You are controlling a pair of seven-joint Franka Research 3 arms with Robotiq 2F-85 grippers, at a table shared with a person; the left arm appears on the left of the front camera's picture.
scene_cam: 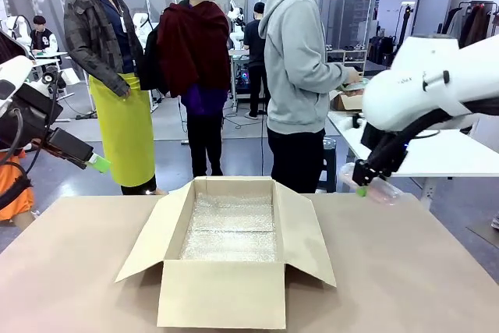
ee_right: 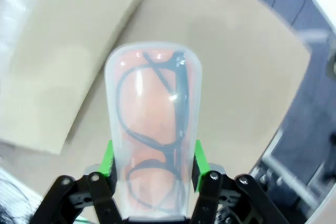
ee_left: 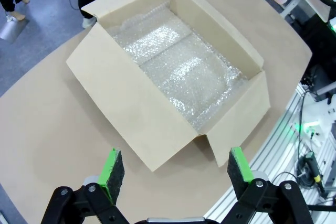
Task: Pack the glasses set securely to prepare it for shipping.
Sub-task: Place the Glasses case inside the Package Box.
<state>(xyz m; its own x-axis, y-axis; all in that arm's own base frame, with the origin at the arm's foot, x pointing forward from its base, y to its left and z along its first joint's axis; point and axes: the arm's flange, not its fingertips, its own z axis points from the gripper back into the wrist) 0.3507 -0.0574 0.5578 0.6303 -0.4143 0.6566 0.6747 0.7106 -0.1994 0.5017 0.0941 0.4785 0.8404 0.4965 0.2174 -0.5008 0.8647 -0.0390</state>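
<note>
Hovering left hand [ee_left: 176, 167]: raised over the left side of the worktop [scene_cam: 62, 271], fingers spread wide apart, nothing between the green pads [ee_left: 111, 169].
Left wrist view: looks down on the open box from above its near corner.
Box [scene_cam: 226, 294]: brown cardboard, standing in the middle of the worktop, all four flaps folded outward.
Bubble wrap [scene_cam: 230, 228]: lines the floor of the box; nothing lies on it.
Person [scene_cam: 300, 76]: in a grey hoodie, standing beyond the far edge, turned towards another table on the right.
Right hand [scene_cam: 362, 186]: in the air to the right of the box, over the worktop's far right edge, fingers clamped on the two long sides of the pink case.
Pink case [ee_right: 152, 98]: held off the worktop and outside the box, its rounded end sticking out past the fingertips.
Glasses [ee_right: 178, 108]: a dark frame seen through the case's clear top.
</note>
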